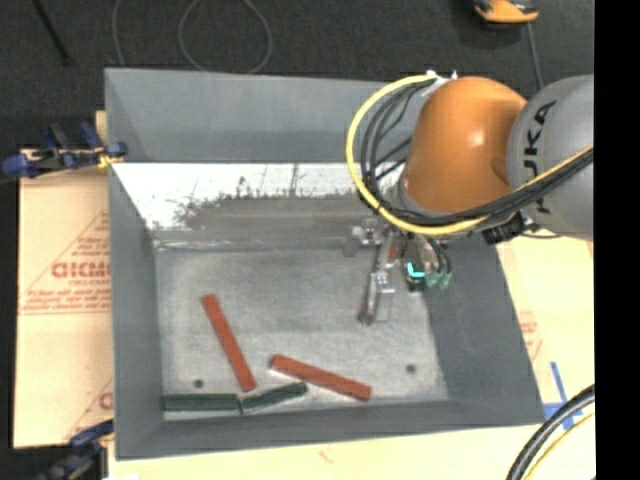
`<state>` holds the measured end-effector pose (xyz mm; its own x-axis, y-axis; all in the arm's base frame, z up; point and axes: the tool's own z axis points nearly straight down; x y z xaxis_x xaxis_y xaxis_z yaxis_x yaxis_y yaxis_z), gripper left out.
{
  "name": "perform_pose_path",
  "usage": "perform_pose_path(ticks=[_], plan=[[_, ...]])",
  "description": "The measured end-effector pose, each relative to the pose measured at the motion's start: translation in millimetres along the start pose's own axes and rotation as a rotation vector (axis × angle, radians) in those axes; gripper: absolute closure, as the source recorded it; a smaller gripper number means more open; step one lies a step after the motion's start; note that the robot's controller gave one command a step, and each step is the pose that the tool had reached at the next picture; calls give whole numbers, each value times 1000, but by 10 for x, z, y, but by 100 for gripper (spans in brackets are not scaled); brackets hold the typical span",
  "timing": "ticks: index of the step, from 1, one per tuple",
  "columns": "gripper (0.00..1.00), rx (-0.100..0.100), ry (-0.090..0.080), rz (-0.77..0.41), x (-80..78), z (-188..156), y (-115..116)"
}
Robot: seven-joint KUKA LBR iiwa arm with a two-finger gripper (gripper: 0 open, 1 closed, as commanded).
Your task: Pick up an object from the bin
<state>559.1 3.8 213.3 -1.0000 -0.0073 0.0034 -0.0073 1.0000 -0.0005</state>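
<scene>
Bin: we've got a grey metal bin [140,298] with sloped walls and a flat, scuffed floor. Most of that floor is bare.

Arm: the grey KUKA arm [560,158] comes in from the right and sits over the bin's right-hand half.

Cover: a rounded orange cover [460,148] sits on the wrist, pretty much above the far right corner of the floor.

Cables: a loop of yellow and black cables [365,168] curls round the left side of that cover.

Gripper: the metal two-finger gripper [369,316] hangs under the cover, over bare floor a bit right of centre. From this angle we honestly can't tell whether it's spread or clenched.

Left stick: a long flat red stick [228,343] lies at a diagonal on the left part of the floor, well apart from the gripper.

Front stick: a second flat red stick [320,378] lies near the front wall, tilted slightly. Of the four it's the one nearest the gripper, sitting in front of it and a little to its left.

Corner stick: a dark green flat stick [200,403] lies along the front edge by the left corner.

Last stick: a second dark green stick [272,396] lies end to end with the corner one. Its far end sits just beside the front red stick.
</scene>
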Motion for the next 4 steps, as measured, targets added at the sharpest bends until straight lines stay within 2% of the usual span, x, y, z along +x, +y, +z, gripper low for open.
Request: perform_pose_path(ticks=[1,2,3,4], plan=[[0,-2,-1,-182,24,933,1011],[0,1,2,-287,602,1427,572],[100,1,-7,-287,570,1402,586],[100,0,-2,-520,846,1198,719]])
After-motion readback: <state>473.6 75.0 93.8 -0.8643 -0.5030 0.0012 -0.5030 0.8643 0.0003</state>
